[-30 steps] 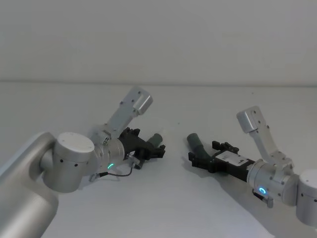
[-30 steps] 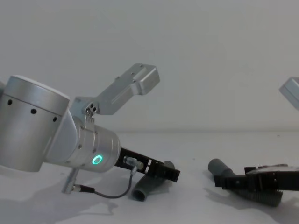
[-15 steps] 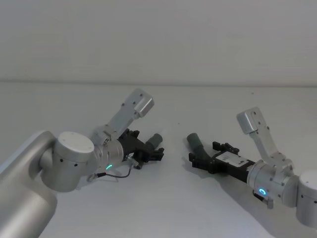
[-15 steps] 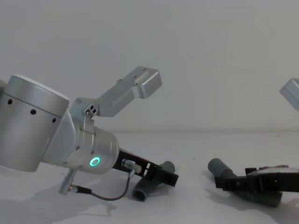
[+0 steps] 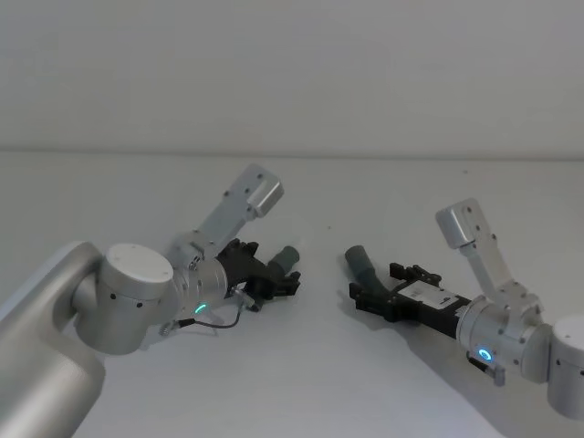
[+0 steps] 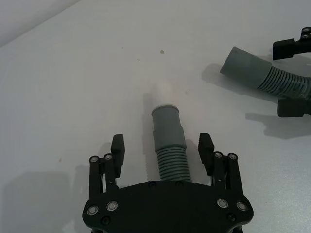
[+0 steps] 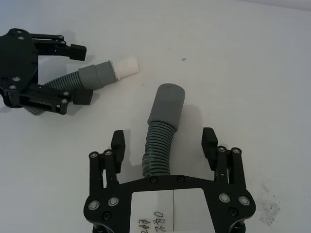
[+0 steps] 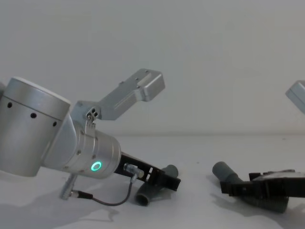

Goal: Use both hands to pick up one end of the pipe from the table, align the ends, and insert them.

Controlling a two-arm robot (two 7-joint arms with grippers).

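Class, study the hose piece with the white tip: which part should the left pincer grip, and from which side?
Probably the ribbed body just behind the smooth cuff, approached from the hose's rear, fingers either side, where the open left pincer now straddles it. That leaves the cuff and white tip clear to enter the other piece.

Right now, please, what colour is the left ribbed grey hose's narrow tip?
White tip; clearest in right wrist view.

Right gripper (image 7: 164, 141), fingers apart, astride a hose (image 7: 165, 108); beyond, left gripper (image 7: 80, 73) likewise astride white-tipped hose (image 7: 99, 74), both on table (image 7: 252, 73).
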